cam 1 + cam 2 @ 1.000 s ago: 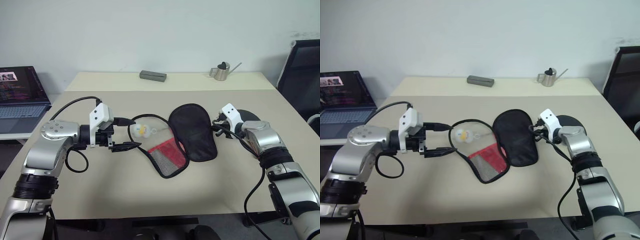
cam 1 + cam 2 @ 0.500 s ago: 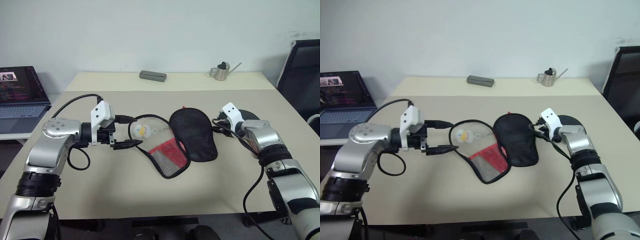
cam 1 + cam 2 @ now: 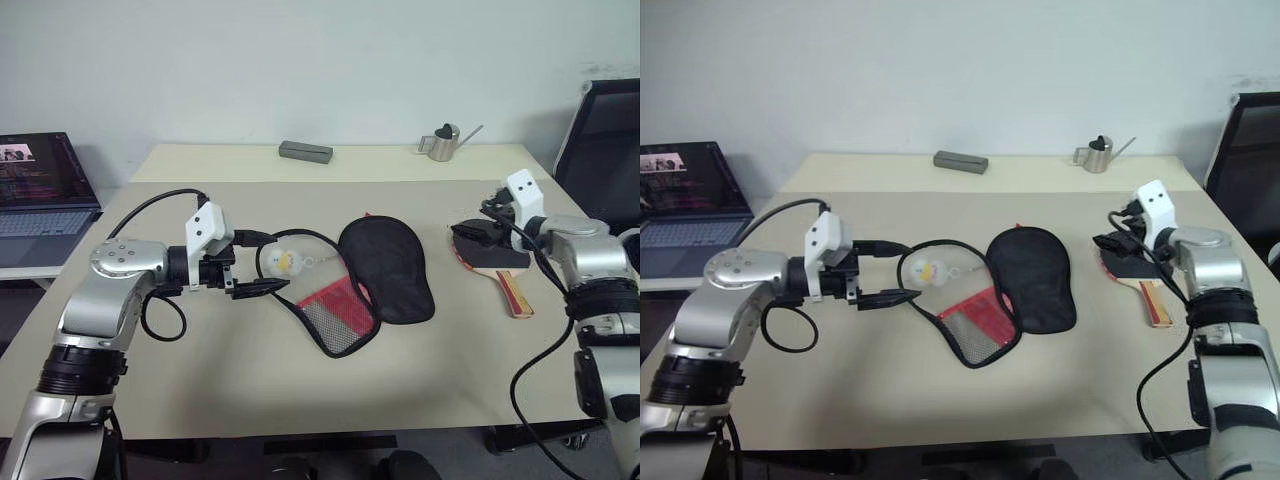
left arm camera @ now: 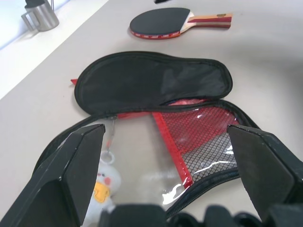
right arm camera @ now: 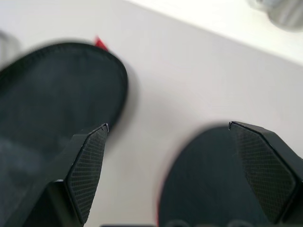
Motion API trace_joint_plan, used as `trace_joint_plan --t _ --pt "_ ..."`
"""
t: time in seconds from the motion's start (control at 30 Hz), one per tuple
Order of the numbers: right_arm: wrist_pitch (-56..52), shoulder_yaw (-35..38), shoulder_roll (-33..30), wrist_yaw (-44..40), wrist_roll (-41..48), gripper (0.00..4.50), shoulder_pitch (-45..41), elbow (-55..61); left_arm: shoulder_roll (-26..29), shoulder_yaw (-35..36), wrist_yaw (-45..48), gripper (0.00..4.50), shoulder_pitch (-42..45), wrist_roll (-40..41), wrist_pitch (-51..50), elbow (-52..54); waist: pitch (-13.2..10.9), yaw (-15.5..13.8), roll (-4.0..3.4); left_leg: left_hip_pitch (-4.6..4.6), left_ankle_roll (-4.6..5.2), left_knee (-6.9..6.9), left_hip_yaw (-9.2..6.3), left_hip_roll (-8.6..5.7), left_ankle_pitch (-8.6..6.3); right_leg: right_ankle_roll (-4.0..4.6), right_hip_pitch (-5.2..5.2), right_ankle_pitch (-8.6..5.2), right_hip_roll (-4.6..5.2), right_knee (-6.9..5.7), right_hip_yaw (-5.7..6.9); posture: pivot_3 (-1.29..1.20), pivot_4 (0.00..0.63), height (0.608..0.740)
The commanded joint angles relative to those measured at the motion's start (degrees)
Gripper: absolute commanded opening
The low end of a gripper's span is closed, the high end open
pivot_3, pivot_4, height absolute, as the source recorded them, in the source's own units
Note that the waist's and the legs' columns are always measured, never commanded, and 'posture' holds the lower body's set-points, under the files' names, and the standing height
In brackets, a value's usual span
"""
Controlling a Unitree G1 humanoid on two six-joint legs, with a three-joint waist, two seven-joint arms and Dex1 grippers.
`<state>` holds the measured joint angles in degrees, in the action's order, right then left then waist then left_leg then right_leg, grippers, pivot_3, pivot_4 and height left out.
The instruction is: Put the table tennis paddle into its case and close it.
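The case (image 3: 385,268) lies unzipped and spread open mid-table, black flap to the right, red mesh pocket (image 3: 335,308) and pale lining with a small white charm (image 3: 283,262) to the left. My left gripper (image 3: 256,265) is open at the case's left rim, fingers (image 4: 71,165) spread on either side of the lining. The table tennis paddle (image 3: 488,258) lies flat right of the case, black blade toward it, striped handle (image 3: 516,296) toward the table's front. Just over the blade's far-left edge, my right gripper (image 3: 472,233) hovers open and holds nothing; its fingers (image 5: 87,161) frame the blade (image 5: 213,184).
On the far table strip sit a grey box (image 3: 305,151) and a small metal watering can (image 3: 440,142). A laptop (image 3: 40,190) stands at the left and a black chair (image 3: 600,140) at the right. Bare table (image 3: 250,380) lies in front of the case.
My right gripper opened off the case flap's right edge and swung right and up to the paddle. The flap settled flatter. The left arm stayed put.
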<state>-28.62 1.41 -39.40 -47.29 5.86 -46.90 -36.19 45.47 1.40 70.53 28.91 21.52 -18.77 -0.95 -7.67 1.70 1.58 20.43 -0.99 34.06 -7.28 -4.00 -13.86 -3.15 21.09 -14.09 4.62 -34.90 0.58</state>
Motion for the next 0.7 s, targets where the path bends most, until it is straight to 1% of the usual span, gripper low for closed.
trace_joint_plan --t 0.03,0.23,0.4,0.5,0.7 --pt "-5.1 3.5 -2.6 1.2 1.9 4.47 3.9 6.9 -0.1 0.0 0.5 4.50 0.9 1.8 -1.2 3.1 0.0 0.0 -0.03 0.00 0.00 0.00 0.01 0.00 0.00 0.00 0.00 0.00 0.01 -0.01 0.00 0.00 0.150 0.740" --pt "-11.9 8.3 -2.8 6.5 3.8 4.47 13.5 17.3 -0.6 -1.2 2.0 4.50 1.9 3.2 -3.4 4.9 0.0 -0.1 -0.03 0.04 0.00 0.02 0.04 -0.01 0.00 -0.01 0.01 -0.01 0.04 -0.02 -0.01 0.00 0.150 0.740" --pt "-15.1 10.5 -2.3 9.5 4.6 4.47 19.2 21.8 -0.9 -1.8 2.8 4.50 4.0 3.6 -3.8 3.7 0.0 -0.1 -0.03 0.02 0.03 0.03 0.09 0.04 0.02 -0.19 -0.02 -0.14 0.03 -0.02 -0.01 0.00 0.150 0.740" --pt "-15.0 10.9 -1.7 11.4 4.9 4.47 20.5 21.6 -1.2 -2.3 3.2 4.50 5.1 3.3 -3.5 2.9 0.0 -0.1 -0.02 0.02 0.06 0.04 0.14 0.03 0.04 -0.20 -0.02 -0.14 0.03 -0.01 -0.02 0.00 0.150 0.740" --pt "-9.3 9.4 0.0 15.5 3.0 4.47 18.0 12.5 -2.0 -3.5 3.7 4.50 6.9 2.0 -1.8 0.0 0.0 -0.1 -0.02 0.01 0.11 0.05 0.21 0.05 0.08 -0.20 -0.03 -0.14 0.02 -0.01 -0.04 0.00 0.150 0.740"
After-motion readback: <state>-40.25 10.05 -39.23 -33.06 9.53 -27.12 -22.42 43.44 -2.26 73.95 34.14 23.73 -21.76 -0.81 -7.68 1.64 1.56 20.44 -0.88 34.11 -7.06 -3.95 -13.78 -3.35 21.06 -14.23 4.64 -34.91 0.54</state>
